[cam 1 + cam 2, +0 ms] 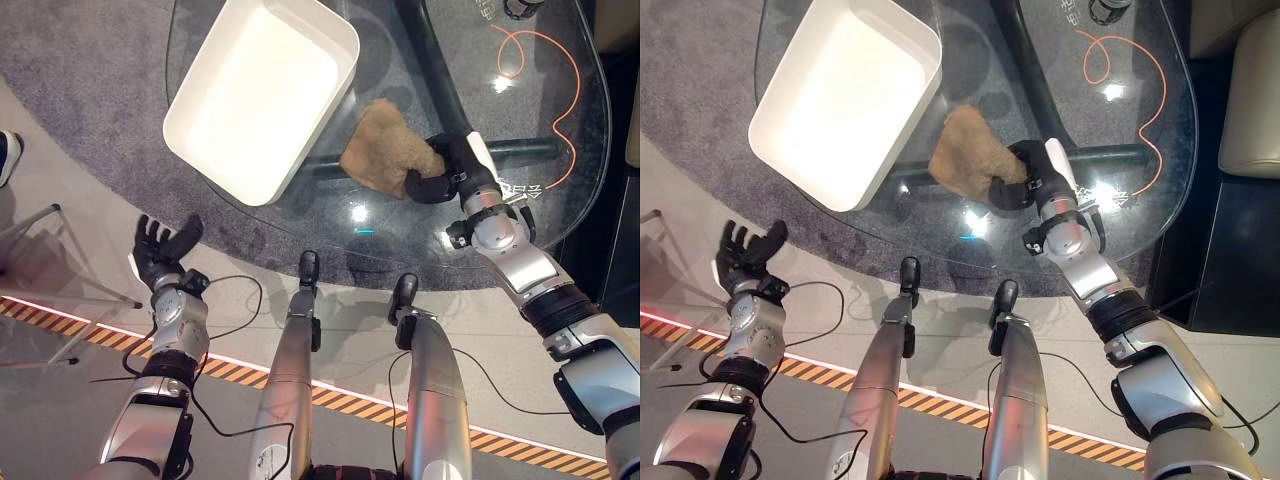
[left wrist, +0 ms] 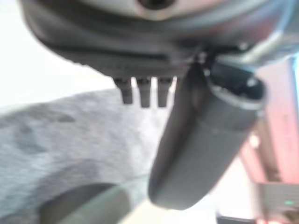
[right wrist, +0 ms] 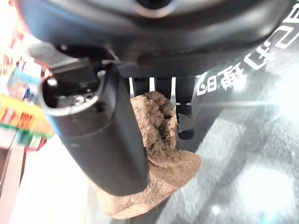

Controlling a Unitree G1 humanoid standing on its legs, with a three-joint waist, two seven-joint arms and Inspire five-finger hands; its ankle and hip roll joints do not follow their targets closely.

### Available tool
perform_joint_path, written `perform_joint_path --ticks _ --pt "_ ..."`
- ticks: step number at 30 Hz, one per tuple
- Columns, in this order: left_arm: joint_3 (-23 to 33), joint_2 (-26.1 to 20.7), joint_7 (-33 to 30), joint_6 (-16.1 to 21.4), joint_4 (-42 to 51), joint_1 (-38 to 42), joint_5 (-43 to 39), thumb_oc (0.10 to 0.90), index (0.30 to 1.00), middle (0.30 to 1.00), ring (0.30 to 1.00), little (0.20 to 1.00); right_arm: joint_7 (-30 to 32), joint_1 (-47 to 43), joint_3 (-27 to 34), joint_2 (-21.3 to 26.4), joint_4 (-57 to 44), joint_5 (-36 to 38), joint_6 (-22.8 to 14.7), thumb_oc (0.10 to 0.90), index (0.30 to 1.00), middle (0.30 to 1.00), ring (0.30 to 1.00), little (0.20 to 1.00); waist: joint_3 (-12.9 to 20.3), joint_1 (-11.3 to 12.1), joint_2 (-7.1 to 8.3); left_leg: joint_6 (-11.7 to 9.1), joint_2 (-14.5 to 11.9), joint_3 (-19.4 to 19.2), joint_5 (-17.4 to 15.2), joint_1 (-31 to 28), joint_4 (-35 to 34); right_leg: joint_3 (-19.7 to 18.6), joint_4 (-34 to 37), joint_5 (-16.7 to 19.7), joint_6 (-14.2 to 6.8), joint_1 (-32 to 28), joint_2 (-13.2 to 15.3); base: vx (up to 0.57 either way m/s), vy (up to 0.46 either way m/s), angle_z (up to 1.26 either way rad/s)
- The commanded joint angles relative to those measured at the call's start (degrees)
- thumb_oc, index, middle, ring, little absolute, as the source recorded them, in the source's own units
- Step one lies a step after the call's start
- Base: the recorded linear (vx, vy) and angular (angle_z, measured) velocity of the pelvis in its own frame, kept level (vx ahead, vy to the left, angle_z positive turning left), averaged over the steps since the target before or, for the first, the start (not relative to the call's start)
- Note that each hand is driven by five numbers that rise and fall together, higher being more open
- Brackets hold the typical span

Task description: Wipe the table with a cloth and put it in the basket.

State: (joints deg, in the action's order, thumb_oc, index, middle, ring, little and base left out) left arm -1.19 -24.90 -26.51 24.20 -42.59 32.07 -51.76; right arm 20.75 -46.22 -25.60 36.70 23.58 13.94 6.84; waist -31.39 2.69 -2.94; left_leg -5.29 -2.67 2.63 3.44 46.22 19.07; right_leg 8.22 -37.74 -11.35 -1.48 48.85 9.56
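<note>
Tan, fuzzy and bunched into a loose heap, the wiping cloth [image 1: 385, 147] lies on the round glass desk [image 1: 400, 235], just beside the near corner of the white rectangular plastic basket [image 1: 262, 92], close to it but not in it. The right hand [image 1: 445, 170] has its dark fingers and thumb curled round the cloth's near edge; the right wrist view shows a fold of the cloth [image 3: 159, 158] pinched between the thumb and the fingers [image 3: 186, 116], so the grip looks secure. The cloth rests on the glass, not lifted.

Whether any wiping has been done cannot be read from the glass, which shows only glare spots. I judge the task to be somewhere in its wiping stage, or at the end of it, with the carry to the basket and the release wholly left. The basket stands empty and open-topped, an easy target.

Off the desk's edge, over the grey carpet [image 1: 90, 80], the left hand [image 1: 160, 250] hangs idle with fingers spread and relaxed, holding nothing. An orange cable [image 1: 555, 90] loops on the far side of the desk.
</note>
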Motion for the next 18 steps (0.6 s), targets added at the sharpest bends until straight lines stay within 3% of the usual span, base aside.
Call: perform_joint_path --ticks 1,7,11,17,18 --pt "4.66 -4.72 -4.79 8.94 3.69 -0.39 4.59 0.800 0.900 0.900 0.900 0.900 6.58 -2.04 5.83 -2.14 -11.82 -1.09 -9.83 0.100 0.300 0.300 0.300 0.200 1.59 -0.08 1.41 3.55 2.66 -3.51 -5.89 -1.04 7.60 2.01 5.74 5.25 -0.31 -1.98 -3.31 0.00 0.000 0.00" --pt "5.79 -1.63 -7.58 12.28 16.02 -0.93 10.78 0.800 0.900 0.900 0.900 0.900 9.75 0.89 10.42 -4.47 -18.06 -4.44 -14.17 0.100 0.300 0.300 0.300 0.200 1.59 0.20 1.32 3.64 3.11 -3.24 -6.38 -0.99 7.37 2.08 6.24 5.27 -0.62 -2.15 -3.18 0.00 0.000 0.00" --pt "5.46 0.29 -3.64 11.80 24.68 -1.42 12.06 0.800 0.900 0.900 0.900 0.900 9.98 2.14 12.49 -6.28 -21.81 -6.82 -18.16 0.100 0.300 0.300 0.300 0.200 1.59 0.32 1.10 3.81 3.39 -3.20 -6.63 -1.10 7.36 2.15 6.18 5.35 -0.85 -2.28 -3.04 0.00 0.000 0.00" --pt "5.40 1.12 1.26 10.52 29.11 -1.64 9.91 0.800 0.900 0.900 0.900 0.900 8.71 2.73 13.55 -7.42 -24.01 -8.05 -20.86 0.100 0.300 0.300 0.300 0.200 1.59 0.28 0.95 3.92 3.56 -3.37 -6.69 -1.58 7.05 2.18 6.50 5.47 -0.98 -2.70 -2.97 0.00 0.000 0.00" --pt "5.01 1.76 5.40 9.37 31.48 -1.98 7.89 0.800 0.900 0.900 0.900 0.900 7.36 2.97 14.08 -7.88 -25.81 -8.58 -22.39 0.100 0.300 0.300 0.300 0.200 1.59 0.19 0.92 3.94 3.58 -3.61 -6.63 -1.82 6.77 2.21 6.86 5.64 -1.08 -2.98 -2.98 0.00 0.000 0.00"
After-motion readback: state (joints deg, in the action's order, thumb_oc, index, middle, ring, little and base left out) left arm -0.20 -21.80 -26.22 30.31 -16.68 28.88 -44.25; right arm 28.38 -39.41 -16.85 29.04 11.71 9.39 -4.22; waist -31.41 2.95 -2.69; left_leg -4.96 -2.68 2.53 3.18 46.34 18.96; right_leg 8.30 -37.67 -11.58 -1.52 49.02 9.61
